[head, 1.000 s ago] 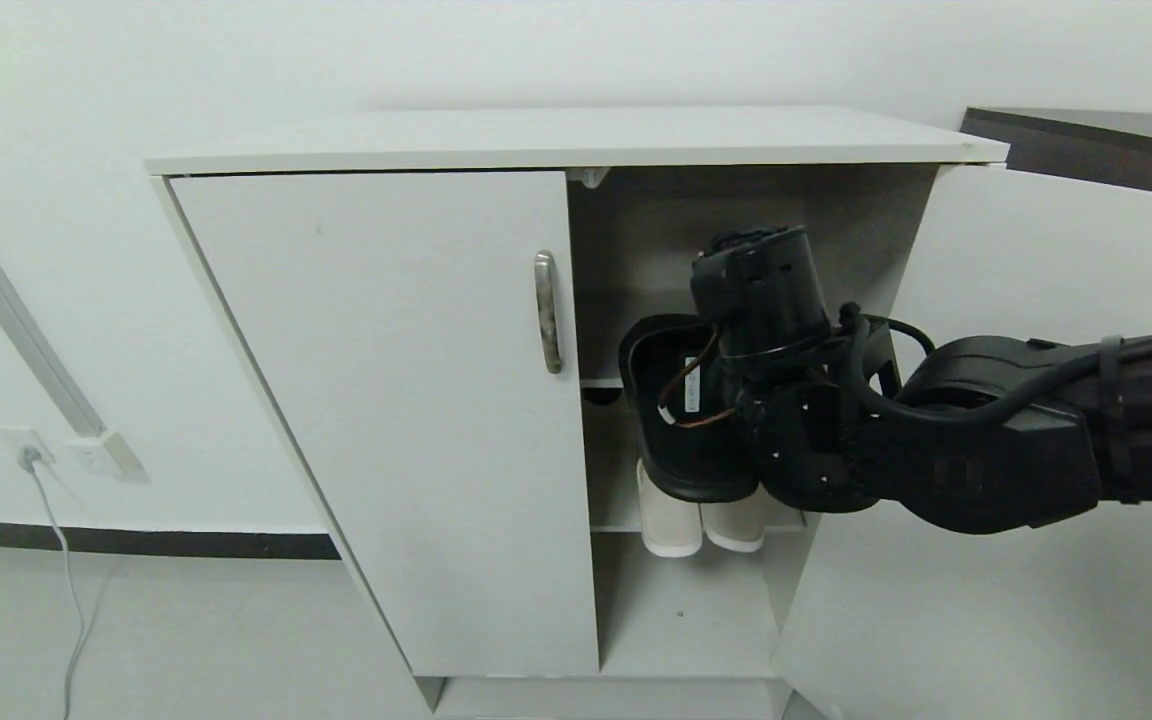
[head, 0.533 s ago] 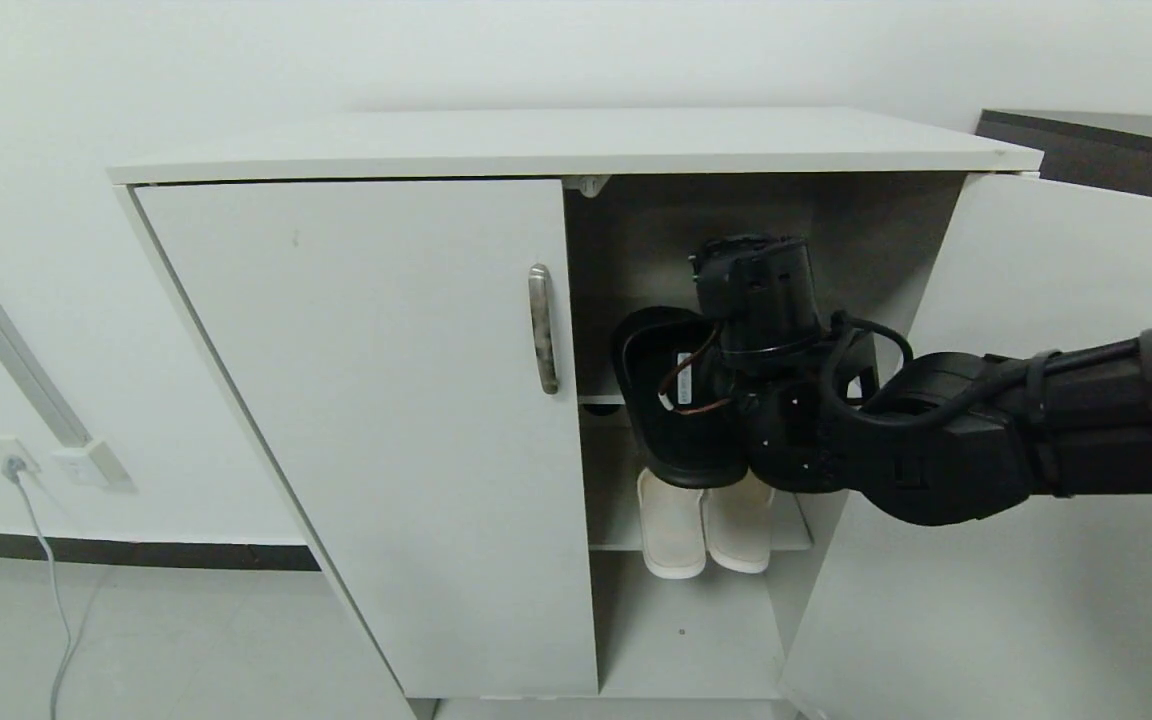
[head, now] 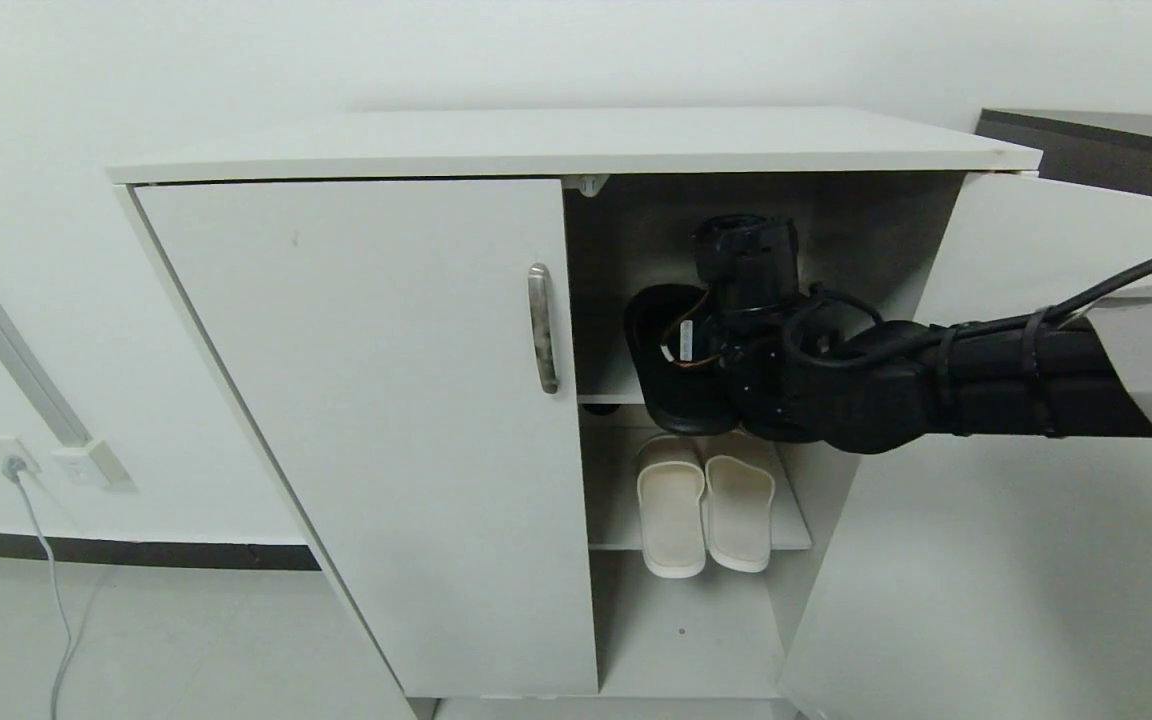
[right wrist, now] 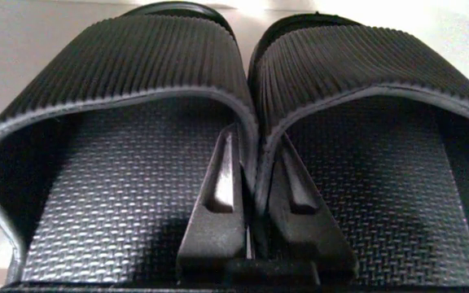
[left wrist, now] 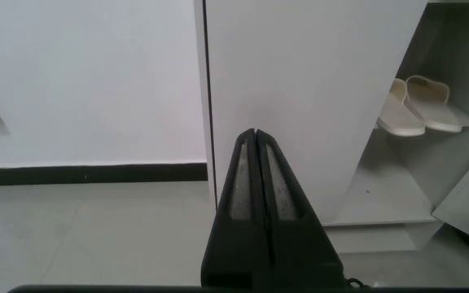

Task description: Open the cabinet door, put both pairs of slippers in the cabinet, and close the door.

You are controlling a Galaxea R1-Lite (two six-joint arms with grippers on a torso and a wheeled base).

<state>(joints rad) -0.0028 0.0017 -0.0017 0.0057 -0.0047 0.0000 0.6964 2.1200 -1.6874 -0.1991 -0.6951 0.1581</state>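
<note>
The right gripper (right wrist: 255,148) pinches the touching inner walls of the black ribbed rubber slippers (head: 674,360), so both go together, at the upper shelf (head: 601,398) of the open white cabinet (head: 556,140). The cream foam slippers (head: 704,505) lie on the shelf below (head: 616,500).

The black right arm (head: 936,390) carries strapped black cables (head: 1136,266); the left gripper (left wrist: 255,134) is black with grey pads (left wrist: 240,191).

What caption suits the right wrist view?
Right pincer clamps the black slippers together by their adjoining inner walls.

White slippers (head: 704,505) lie side by side on the cabinet shelf (head: 614,500).
</note>
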